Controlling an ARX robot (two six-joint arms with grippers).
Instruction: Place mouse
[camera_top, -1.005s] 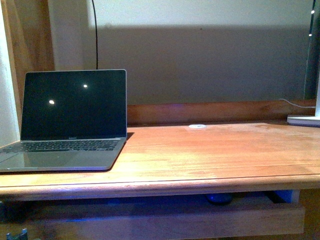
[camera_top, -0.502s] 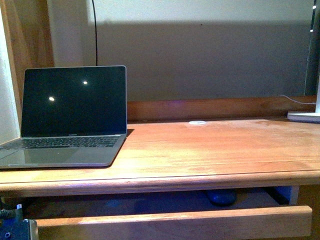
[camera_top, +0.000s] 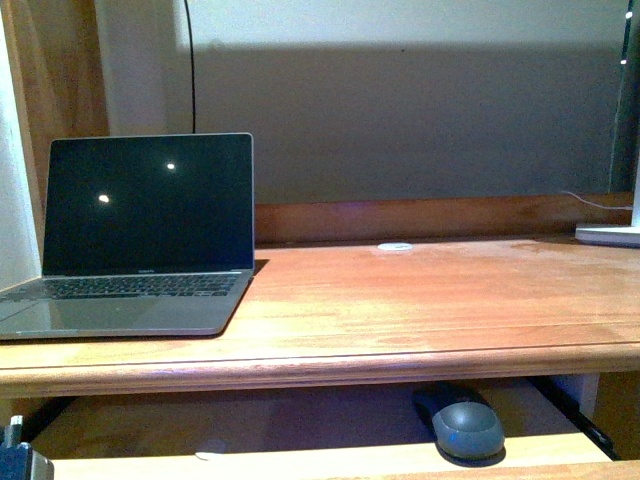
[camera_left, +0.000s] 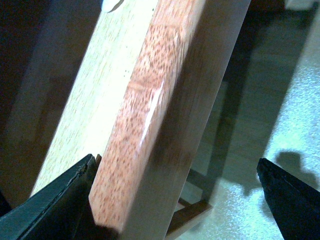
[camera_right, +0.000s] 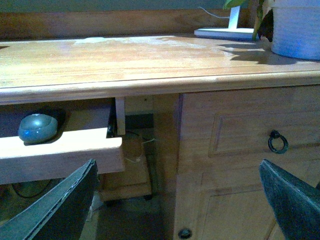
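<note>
Front view: a small dark grey rounded mouse (camera_top: 467, 428) lies in the open wooden drawer (camera_top: 300, 462) under the orange-brown wooden desk (camera_top: 420, 300), toward the right side. On the desk, an open silver laptop with a black screen (camera_top: 140, 240) stands at the left, and a small white disc (camera_top: 394, 246) lies near the back.

Left wrist view: the black left gripper (camera_left: 172, 200) has its jaws spread wide. The drawer's wooden front board (camera_left: 145, 125) sits between them, with one finger (camera_left: 55, 205) right against it.

Right wrist view: the black right gripper (camera_right: 175, 200) is spread wide too, holding nothing. The mouse lies in the drawer, well apart from it.
</note>
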